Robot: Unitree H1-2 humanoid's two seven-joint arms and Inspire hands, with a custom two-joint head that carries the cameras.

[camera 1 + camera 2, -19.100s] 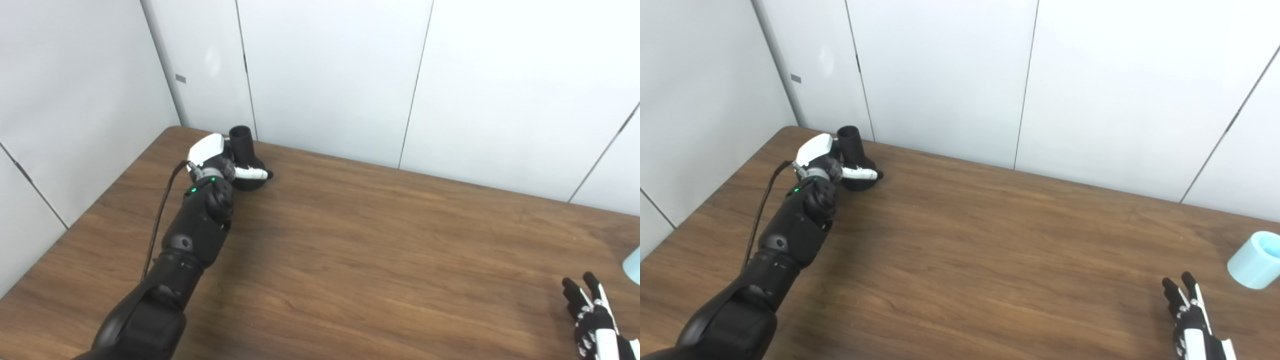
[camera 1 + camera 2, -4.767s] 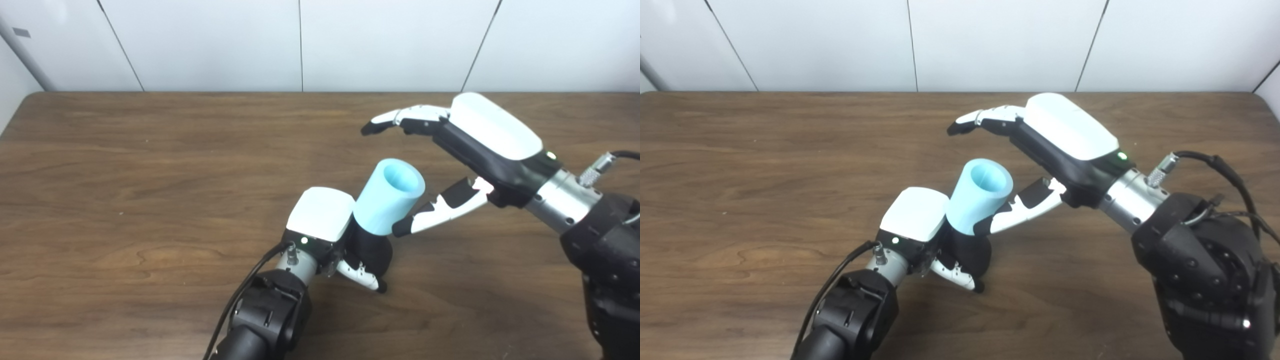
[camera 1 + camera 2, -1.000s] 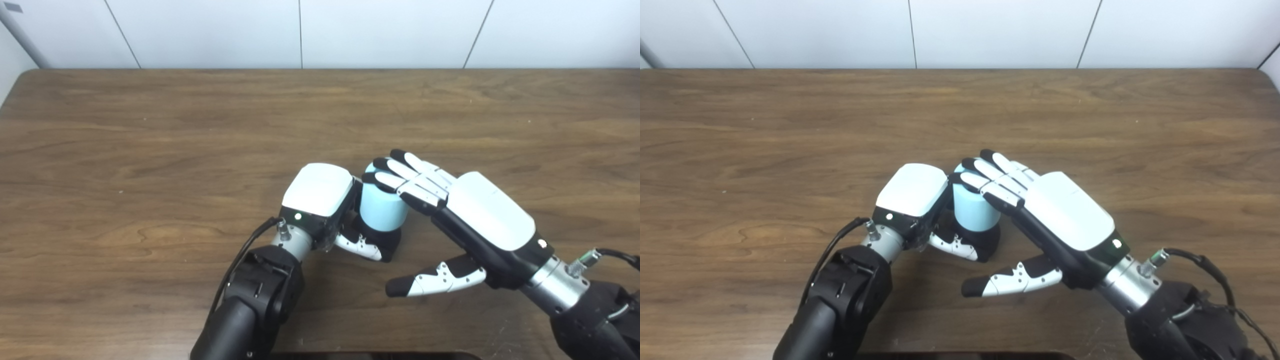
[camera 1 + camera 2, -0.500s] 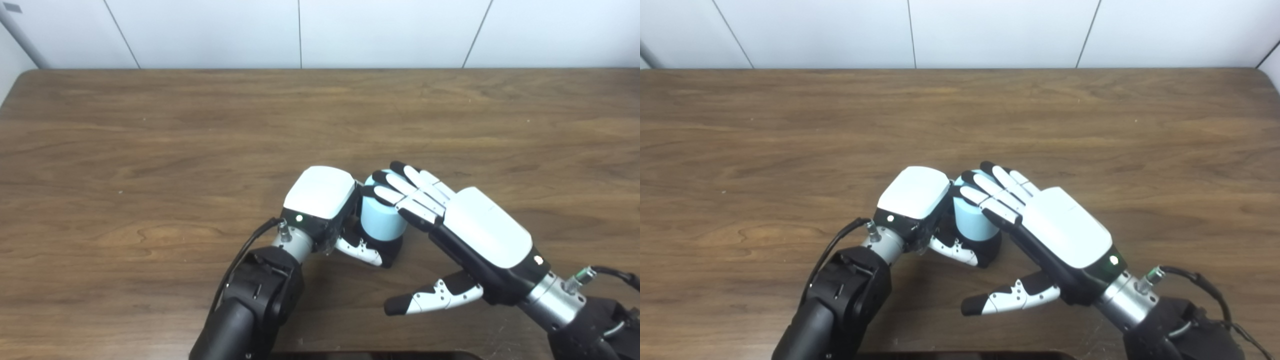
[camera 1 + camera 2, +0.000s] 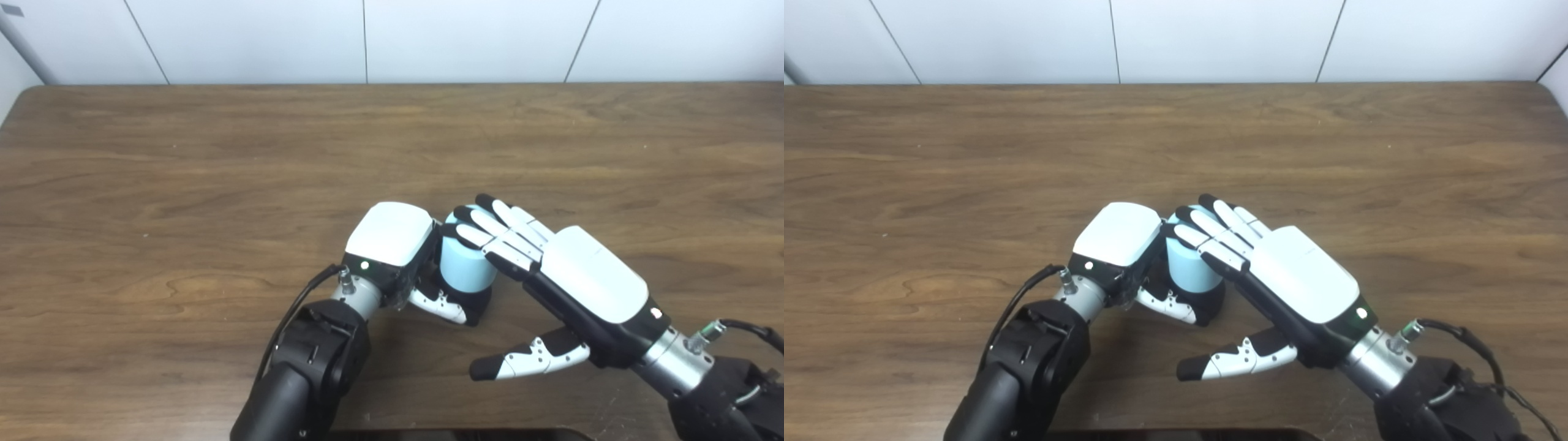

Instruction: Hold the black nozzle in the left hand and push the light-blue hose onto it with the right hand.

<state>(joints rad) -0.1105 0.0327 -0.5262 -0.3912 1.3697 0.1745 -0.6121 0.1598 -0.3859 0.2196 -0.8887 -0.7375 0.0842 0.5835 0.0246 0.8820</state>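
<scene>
The light-blue hose (image 5: 463, 267) stands upright over the black nozzle (image 5: 479, 301), whose base shows just below it on the table. My left hand (image 5: 398, 254) is shut around the nozzle's base from the left, its thumb lying along the front. My right hand (image 5: 551, 269) is open and flat, with its fingers (image 5: 1213, 236) resting on top of the hose and its thumb (image 5: 527, 362) sticking out free toward the front. The hose's top opening is hidden under those fingers.
The brown wooden table (image 5: 184, 159) stretches wide on all sides of the hands. White wall panels (image 5: 367, 37) stand behind its far edge. A dark edge (image 5: 453, 435) shows at the bottom of the picture.
Over the last second my right hand and the hose under it have sunk slightly toward the nozzle's base. The left hand has kept its hold.
</scene>
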